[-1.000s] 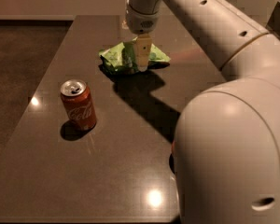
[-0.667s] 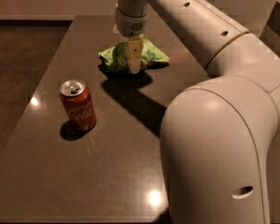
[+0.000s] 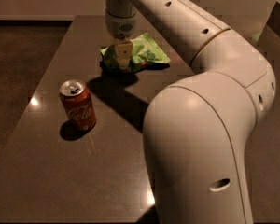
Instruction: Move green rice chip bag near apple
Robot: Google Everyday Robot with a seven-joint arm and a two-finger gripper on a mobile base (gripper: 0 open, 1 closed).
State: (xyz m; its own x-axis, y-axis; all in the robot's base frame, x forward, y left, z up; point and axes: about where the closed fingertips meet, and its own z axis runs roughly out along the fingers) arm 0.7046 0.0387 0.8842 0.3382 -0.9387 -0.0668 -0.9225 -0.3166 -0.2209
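A red Coca-Cola can stands upright on the dark, glossy table, with its silver top and pull tab facing up and its shadow pooling at its base. Beyond the can and to its right, toward the far end of the table, lies the green rice chip bag, a crumpled light-green packet with white and darker green print, flat on the surface and well apart from the can. The gripper is down at the end of the bag that is nearer the can, its pale tip overlapping the foil. It is still closing and is not yet clamped on the bag. The cream robot arm sweeps from the gripper's wrist round to a bulky joint that fills the foreground to the can's right. The arm's shadow falls across the table between the bag and the can.
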